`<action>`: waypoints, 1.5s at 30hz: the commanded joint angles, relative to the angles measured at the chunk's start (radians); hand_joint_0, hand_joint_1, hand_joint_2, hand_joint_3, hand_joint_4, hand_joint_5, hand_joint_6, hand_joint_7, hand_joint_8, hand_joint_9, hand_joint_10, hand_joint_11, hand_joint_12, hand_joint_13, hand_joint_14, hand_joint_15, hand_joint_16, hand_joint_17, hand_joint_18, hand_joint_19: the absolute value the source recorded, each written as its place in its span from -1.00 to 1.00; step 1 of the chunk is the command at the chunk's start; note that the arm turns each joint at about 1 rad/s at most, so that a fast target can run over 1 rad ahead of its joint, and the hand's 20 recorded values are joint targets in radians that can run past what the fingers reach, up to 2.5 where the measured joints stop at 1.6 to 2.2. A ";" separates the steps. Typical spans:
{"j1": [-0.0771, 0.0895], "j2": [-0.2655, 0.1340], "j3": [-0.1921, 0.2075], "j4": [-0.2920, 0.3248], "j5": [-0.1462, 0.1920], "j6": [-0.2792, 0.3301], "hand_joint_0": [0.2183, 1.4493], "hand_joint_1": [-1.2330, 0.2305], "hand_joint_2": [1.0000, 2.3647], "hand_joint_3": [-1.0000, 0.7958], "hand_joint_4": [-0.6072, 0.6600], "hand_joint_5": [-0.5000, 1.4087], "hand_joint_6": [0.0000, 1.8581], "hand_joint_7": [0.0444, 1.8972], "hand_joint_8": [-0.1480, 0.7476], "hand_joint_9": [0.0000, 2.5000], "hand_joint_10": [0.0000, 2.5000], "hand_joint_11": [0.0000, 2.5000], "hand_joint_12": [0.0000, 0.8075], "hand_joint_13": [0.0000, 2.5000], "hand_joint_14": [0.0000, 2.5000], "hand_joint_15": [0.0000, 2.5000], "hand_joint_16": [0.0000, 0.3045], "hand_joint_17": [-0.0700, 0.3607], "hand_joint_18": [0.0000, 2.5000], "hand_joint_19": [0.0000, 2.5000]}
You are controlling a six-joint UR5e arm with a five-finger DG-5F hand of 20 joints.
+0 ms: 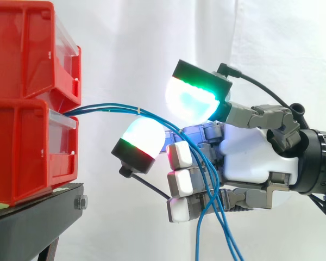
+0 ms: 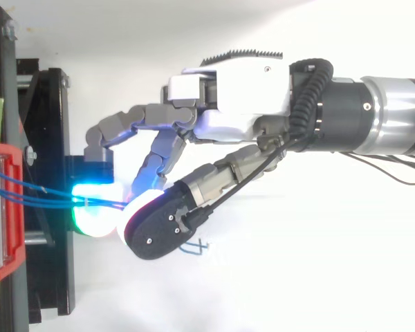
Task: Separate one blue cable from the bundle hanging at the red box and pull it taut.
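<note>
**A:** so where's the hand (image 1: 250,157) vs the cables (image 1: 125,109) right now?

**B:** hand's in from the right, palm turned toward the red bins (image 1: 16,147), which are stacked at the left on the black stand (image 1: 27,223). the blue cables come out between the bins and run right in a shallow arc, not straight, then go in between the glowing pads

**A:** pinched or just hovering?

**B:** looks pinched to me. the upper pad (image 1: 191,100), green and cyan, sits on top of the bundle and the lower pad (image 1: 145,136), white with a green edge, is under it. in the top view they're closed right on the blue strands. the other fingers are curled in below, white tips

**A:** one cable or the lot?

**B:** can't tell, the strands run together through the pads. past them they drop loose in front of the palm and go off the bottom edge, white curtain (image 1: 125,43) behind it all
</note>
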 commanded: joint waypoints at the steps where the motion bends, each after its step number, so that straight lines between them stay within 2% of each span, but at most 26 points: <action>1: 0.002 0.000 0.000 -0.001 0.002 0.001 -0.28 -0.18 -0.99 -0.38 0.39 -0.60 -0.46 0.22 0.11 -0.15 -0.99 -0.58 -0.16 -0.14 -0.99 -0.65 -0.79 -0.34 -0.30 -0.71; 9: 0.008 0.000 0.000 -0.004 0.009 0.002 -0.34 -0.16 -1.00 -0.44 0.37 -0.59 -0.46 0.25 0.14 -0.13 -0.99 -0.57 -0.16 -0.13 -0.99 -0.64 -0.78 -0.33 -0.31 -0.70; 12: 0.008 0.000 0.000 -0.005 0.009 0.004 -0.27 -0.18 -0.99 -0.33 0.34 -0.58 -0.46 0.29 0.14 -0.11 -0.99 -0.55 -0.16 -0.11 -0.99 -0.61 -0.78 -0.33 -0.29 -0.70; 16: 0.009 0.000 0.000 -0.007 0.008 0.006 -0.26 -0.19 -0.99 -0.32 0.33 -0.58 -0.46 0.30 0.14 -0.07 -0.98 -0.46 -0.15 -0.08 -0.98 -0.57 -0.78 -0.33 -0.28 -0.70; 24: 0.009 0.000 0.000 -0.007 0.008 0.007 -0.29 -0.18 -0.99 -0.37 0.35 -0.58 -0.46 0.30 0.12 0.00 -0.98 -0.29 -0.13 0.09 -0.98 -0.29 -0.78 -0.32 -0.22 -0.61; 30: 0.009 0.000 0.000 -0.007 0.021 0.013 -0.29 -0.17 -0.99 -0.37 0.34 -0.58 -0.46 0.30 0.11 0.04 -0.98 -0.18 -0.15 0.15 -0.98 -0.12 -0.77 -0.30 -0.20 -0.58; 36: 0.011 0.000 0.000 -0.010 0.023 0.018 -0.30 -0.17 -0.99 -0.36 0.34 -0.58 -0.46 0.30 0.10 0.06 -0.98 -0.14 -0.15 0.16 -0.98 -0.09 -0.76 -0.29 -0.18 -0.57; 39: 0.011 0.002 0.000 -0.031 0.017 0.027 -0.29 -0.15 -0.99 -0.34 0.33 -0.58 -0.46 0.30 0.10 0.07 -0.98 -0.13 -0.16 0.17 -0.98 -0.08 -0.76 -0.29 -0.18 -0.56; 40: 0.011 0.009 0.000 -0.051 0.017 0.027 -0.28 -0.13 -0.99 -0.33 0.33 -0.58 -0.46 0.30 0.11 0.07 -0.98 -0.13 -0.15 0.17 -0.98 -0.08 -0.76 -0.29 -0.18 -0.56; 45: 0.006 0.034 0.000 -0.065 0.017 0.021 -0.26 -0.06 -0.98 -0.29 0.30 -0.57 -0.46 0.32 0.09 0.08 -0.98 -0.13 -0.15 0.17 -0.98 -0.08 -0.76 -0.29 -0.18 -0.55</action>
